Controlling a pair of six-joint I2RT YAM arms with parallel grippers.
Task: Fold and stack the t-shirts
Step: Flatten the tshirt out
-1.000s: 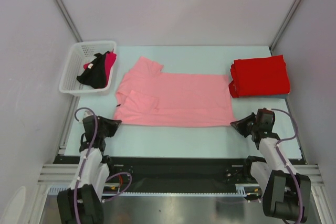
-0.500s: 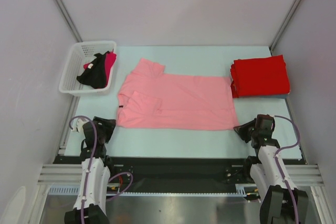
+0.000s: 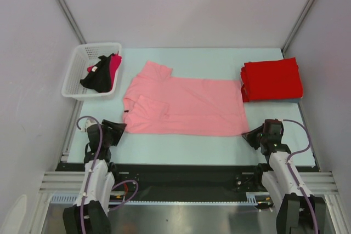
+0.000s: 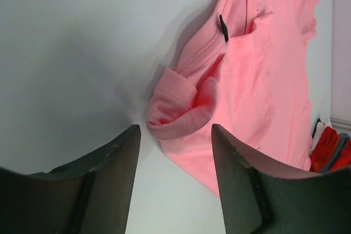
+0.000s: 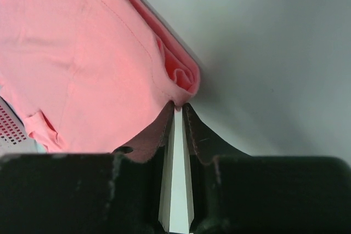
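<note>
Grips pink t-shirt (image 3: 184, 105) corner, 5 o'clock, w/ right tool (image 5: 176, 107) clamped; straddles 7 o'clock corner w/ left tool (image 4: 174, 130) apart. Advise closing left first, lifting evenly.

table (image 3: 186, 147) open along near edge; pink t-shirt (image 3: 186, 105), basket (image 3: 73, 79), red t-shirts (image 3: 272, 79) beyond.

Our left arm (image 3: 96, 176) and right arm (image 3: 282, 168) sit folded low near their bases, wrists reaching forward. Our left gripper (image 4: 175, 130) has its fingers spread wide, while our right gripper (image 5: 175, 106) has its fingers pressed almost together, pinching a corner of the pink t-shirt (image 5: 82, 42)
</note>
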